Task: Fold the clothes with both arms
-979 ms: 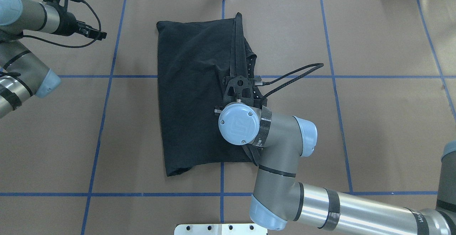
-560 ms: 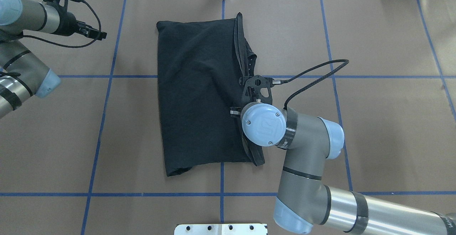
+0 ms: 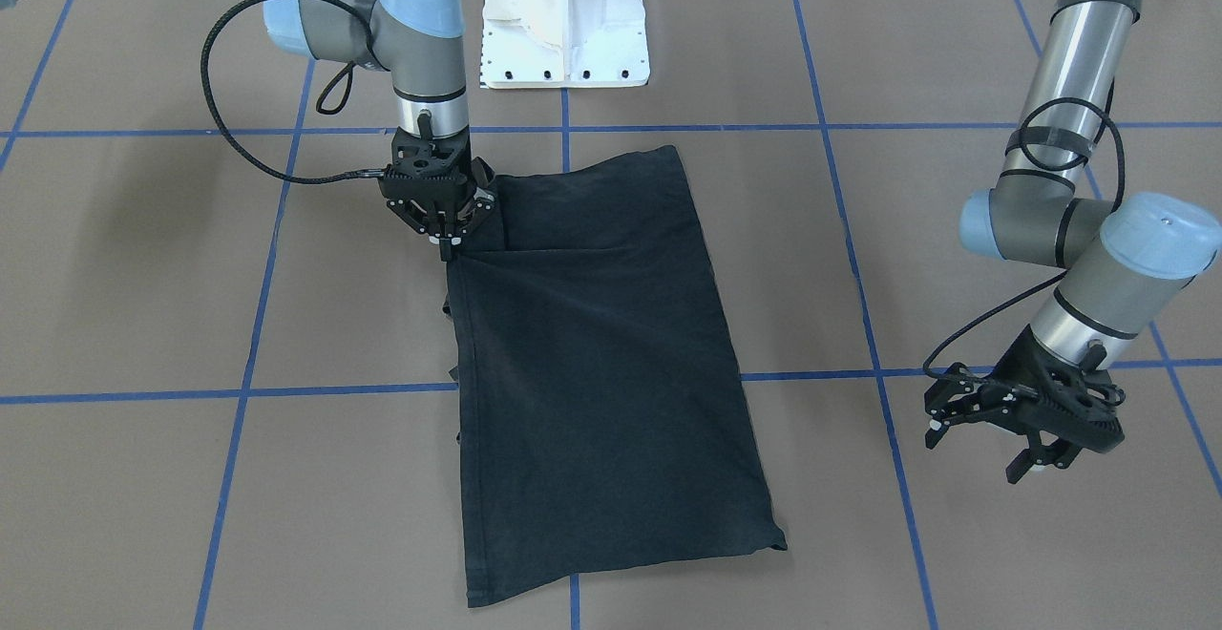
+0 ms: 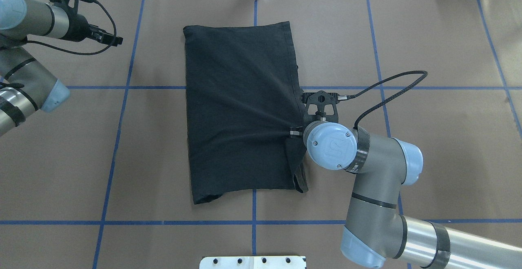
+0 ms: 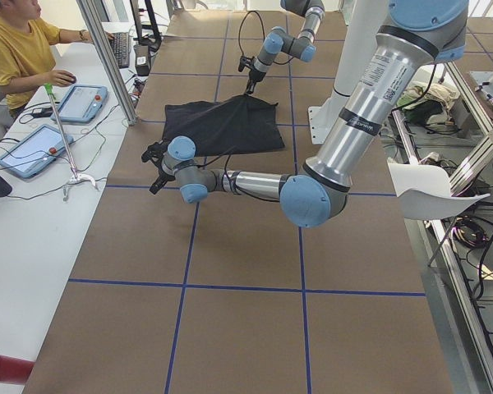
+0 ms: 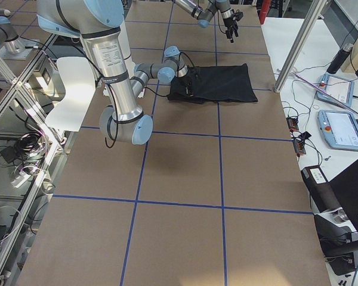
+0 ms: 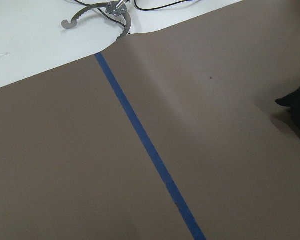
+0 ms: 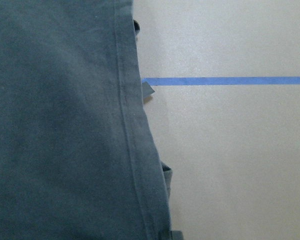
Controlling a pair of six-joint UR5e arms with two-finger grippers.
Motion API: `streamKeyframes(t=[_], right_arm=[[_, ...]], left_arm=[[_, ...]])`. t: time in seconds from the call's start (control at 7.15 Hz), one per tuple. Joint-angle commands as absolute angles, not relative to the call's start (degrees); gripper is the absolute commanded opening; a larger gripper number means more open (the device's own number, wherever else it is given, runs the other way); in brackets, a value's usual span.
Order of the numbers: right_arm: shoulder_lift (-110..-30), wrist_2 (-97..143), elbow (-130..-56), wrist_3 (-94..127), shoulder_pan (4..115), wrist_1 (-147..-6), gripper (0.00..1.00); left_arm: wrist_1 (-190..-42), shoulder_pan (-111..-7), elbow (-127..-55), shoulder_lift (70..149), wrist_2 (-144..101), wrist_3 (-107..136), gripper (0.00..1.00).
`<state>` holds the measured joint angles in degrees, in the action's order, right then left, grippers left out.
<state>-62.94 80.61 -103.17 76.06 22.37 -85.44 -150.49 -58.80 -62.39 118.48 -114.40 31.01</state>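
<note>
Spanning the scene, the brown table (image 4: 428, 159), crossed by blue tape lines (image 4: 163, 222), bears the black T-shirt (image 4: 236, 110), laid as a long rectangle with its plain side up. The right arm (image 4: 371, 216) reaches the shirt's long edge, where the right gripper (image 3: 446, 239) points down at a tilt, fingers pinched together on the fabric. The left arm (image 3: 1074, 67) holds the left gripper (image 3: 976, 453), fingers spread, over bare table, well apart from the shirt's opposite long edge.
</note>
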Motion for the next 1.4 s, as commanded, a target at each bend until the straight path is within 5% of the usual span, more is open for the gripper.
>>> streamKeyframes(t=[0.0,0.84,0.98,1.26], right_arm=[[-61.4,80.9,-104.0,76.4,23.5,-85.2,1.00],[-60.5,78.7,-108.3,89.2,14.1,-92.8,0.97],[-60.6,78.1,-108.5,89.9,13.4,-92.8,0.90],[-61.7,76.0,-108.5,90.4,11.9,-92.6,0.46]], left_arm=[[-150.8,-58.6,-62.3,118.5,-114.4,31.1,1.00],[-150.8,-58.4,-62.2,118.4,-114.3,31.0,1.00],[-151.3,-58.4,-62.3,117.8,-114.3,30.9,1.00],[-151.6,-58.4,-62.3,117.7,-114.3,31.0,1.00]])
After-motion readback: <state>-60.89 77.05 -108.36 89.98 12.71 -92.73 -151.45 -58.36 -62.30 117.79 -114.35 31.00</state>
